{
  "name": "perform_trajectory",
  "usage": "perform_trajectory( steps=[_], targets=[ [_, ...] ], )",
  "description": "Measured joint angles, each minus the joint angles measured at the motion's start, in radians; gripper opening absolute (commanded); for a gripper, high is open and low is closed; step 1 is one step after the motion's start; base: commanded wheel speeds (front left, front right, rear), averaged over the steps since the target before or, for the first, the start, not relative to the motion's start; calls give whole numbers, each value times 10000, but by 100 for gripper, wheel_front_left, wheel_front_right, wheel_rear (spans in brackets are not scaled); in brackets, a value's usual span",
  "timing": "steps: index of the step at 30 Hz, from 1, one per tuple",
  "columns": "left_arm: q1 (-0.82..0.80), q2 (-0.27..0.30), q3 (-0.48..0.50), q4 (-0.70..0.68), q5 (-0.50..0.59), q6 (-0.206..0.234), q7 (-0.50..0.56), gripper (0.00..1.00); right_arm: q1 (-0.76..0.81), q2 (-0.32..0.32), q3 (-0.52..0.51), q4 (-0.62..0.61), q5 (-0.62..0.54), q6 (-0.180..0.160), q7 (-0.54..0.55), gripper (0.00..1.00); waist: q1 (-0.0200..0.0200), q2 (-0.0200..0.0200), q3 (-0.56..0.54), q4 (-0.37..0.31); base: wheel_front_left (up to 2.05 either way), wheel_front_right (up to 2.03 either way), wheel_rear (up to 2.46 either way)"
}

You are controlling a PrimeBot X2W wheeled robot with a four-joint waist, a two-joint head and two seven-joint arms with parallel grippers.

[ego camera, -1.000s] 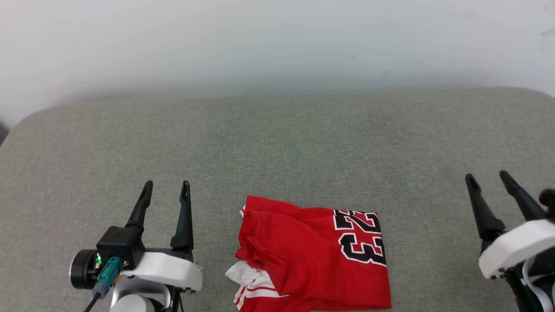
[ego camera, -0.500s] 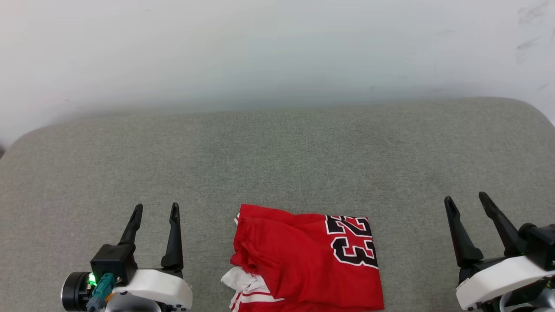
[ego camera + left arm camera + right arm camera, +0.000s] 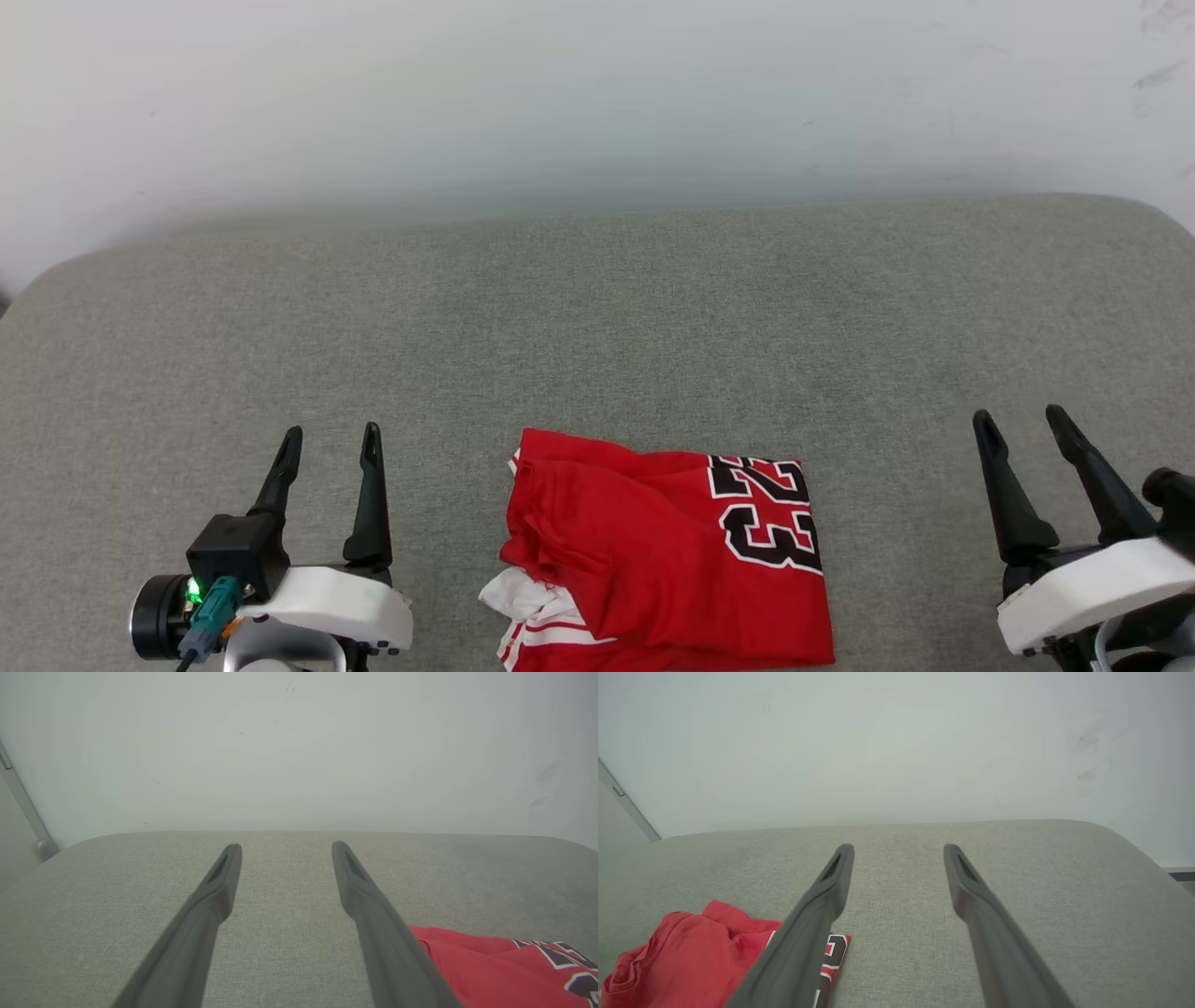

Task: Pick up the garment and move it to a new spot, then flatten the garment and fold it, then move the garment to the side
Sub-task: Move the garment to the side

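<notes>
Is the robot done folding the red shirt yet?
Looks done: the garment lies folded in a rough rectangle on the grey cushion. In hand: nothing; the left gripper and right gripper stand open, either side of it. Maybe left: moving it aside, since it sits in the middle.

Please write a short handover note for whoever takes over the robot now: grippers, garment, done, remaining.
Left gripper: open, empty, left of the garment, not touching.
Right gripper: open, empty, farther off on its right.
The garment lies on the grey cushion between the grippers, folded compact but rumpled, one white sleeve sticking out.
Done: folding, it seems. Left: likely moving it aside.
</notes>
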Motion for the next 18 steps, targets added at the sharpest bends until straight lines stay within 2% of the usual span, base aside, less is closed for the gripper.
perform_trajectory(
  steps=[3,10,15,18],
  targets=[
    [-26,-56,86,-71,8,0,0,100,4,-27,-290,217,892,0,464,100,0,0,89,58,0,0,0],
    [-219,-261,261,-326,196,-98,-2,100,-463,-1133,-1601,1751,3254,0,2571,100,0,0,373,315,0,0,0],
    [-481,-416,477,-414,391,-190,-2,100,-1120,-1676,-1599,2711,4297,-2,4677,100,0,0,773,479,0,0,0],
    [-655,-525,581,-431,504,-274,-4,100,-1324,-1567,-1576,3177,4978,-2,6253,100,0,0,1034,609,0,0,0]
  ],
)
